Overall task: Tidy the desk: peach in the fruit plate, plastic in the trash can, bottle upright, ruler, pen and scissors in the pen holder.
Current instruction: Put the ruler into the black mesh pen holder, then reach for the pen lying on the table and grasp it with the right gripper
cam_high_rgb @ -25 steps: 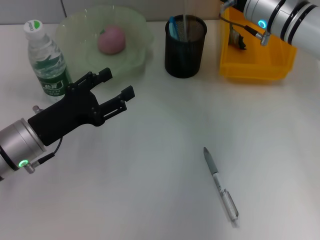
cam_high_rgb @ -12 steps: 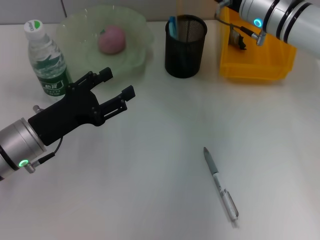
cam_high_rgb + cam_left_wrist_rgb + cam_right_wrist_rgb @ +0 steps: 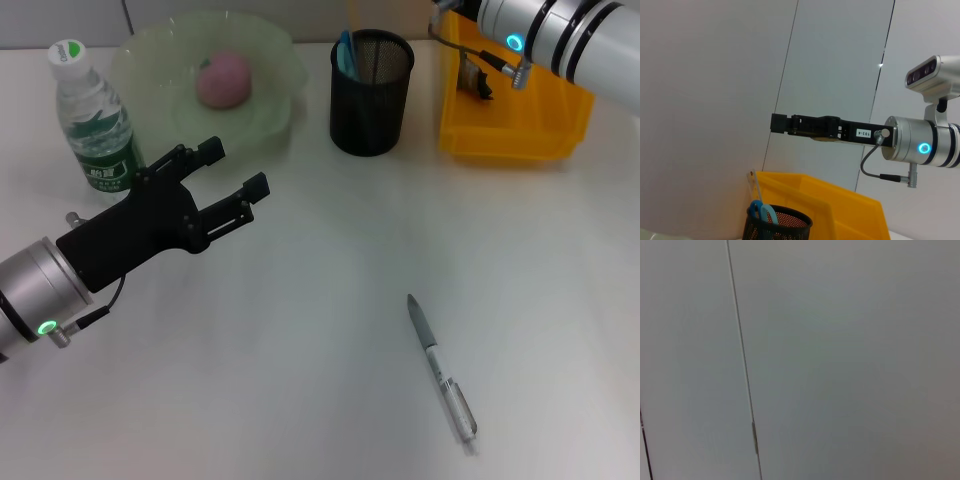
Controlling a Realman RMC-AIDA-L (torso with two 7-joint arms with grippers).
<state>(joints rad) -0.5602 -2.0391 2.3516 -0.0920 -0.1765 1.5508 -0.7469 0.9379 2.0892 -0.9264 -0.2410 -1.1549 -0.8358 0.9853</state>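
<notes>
A silver pen (image 3: 442,370) lies on the white table, front right. The black mesh pen holder (image 3: 371,92) at the back holds blue-handled scissors (image 3: 345,52) and a clear ruler (image 3: 756,186) that leans out of it. The pink peach (image 3: 222,80) sits in the green fruit plate (image 3: 150,60). The bottle (image 3: 93,118) stands upright at the left. My left gripper (image 3: 238,166) hovers open and empty near the plate. My right gripper (image 3: 776,123) hangs above the holder, apart from the ruler, while its arm (image 3: 560,30) crosses the yellow trash can (image 3: 510,140).
A dark crumpled item (image 3: 476,80) lies inside the yellow can. A bare stretch of table separates my left gripper from the pen. Grey wall panels stand behind the desk.
My right arm has shifted slightly left and back. The ruler's top has moved left over the pen holder. The left arm has stayed still.
</notes>
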